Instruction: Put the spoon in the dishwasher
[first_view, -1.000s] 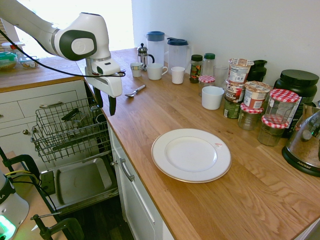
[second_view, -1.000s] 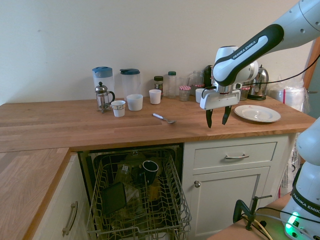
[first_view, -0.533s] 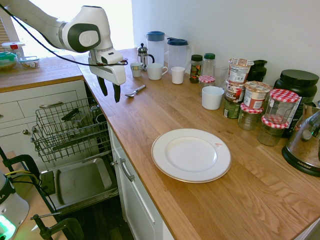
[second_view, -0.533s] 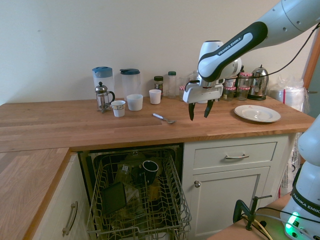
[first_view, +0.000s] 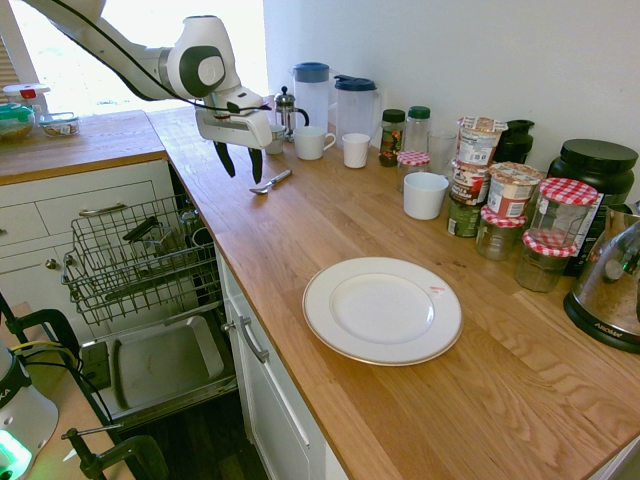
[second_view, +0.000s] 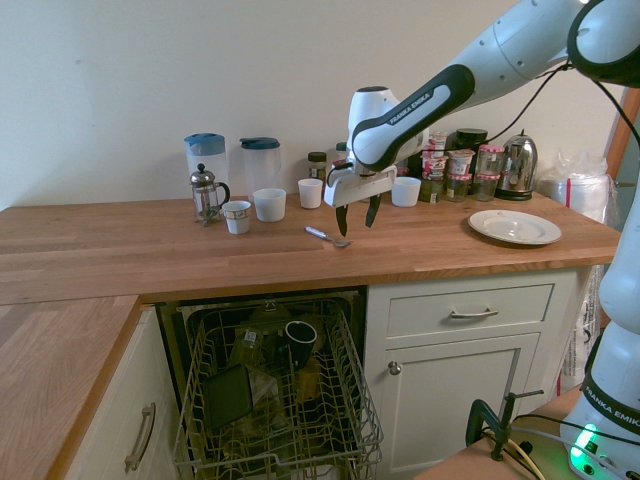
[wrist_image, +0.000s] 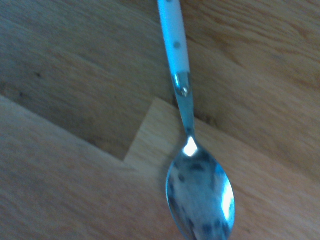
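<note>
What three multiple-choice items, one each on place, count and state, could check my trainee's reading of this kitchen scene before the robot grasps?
1. The spoon lies:
A. in the dishwasher rack
B. on the wooden countertop
C. on the plate

2. Jars with red gingham lids on the counter:
A. one
B. five
C. four

3. The gripper is:
A. open, empty
B. shut on the spoon
C. holding a mug

Answers:
1 B, it rests on the countertop, also in the wrist view.
2 C, one small by the white cup, three near the kettle.
3 A, fingers apart above the spoon.
</note>
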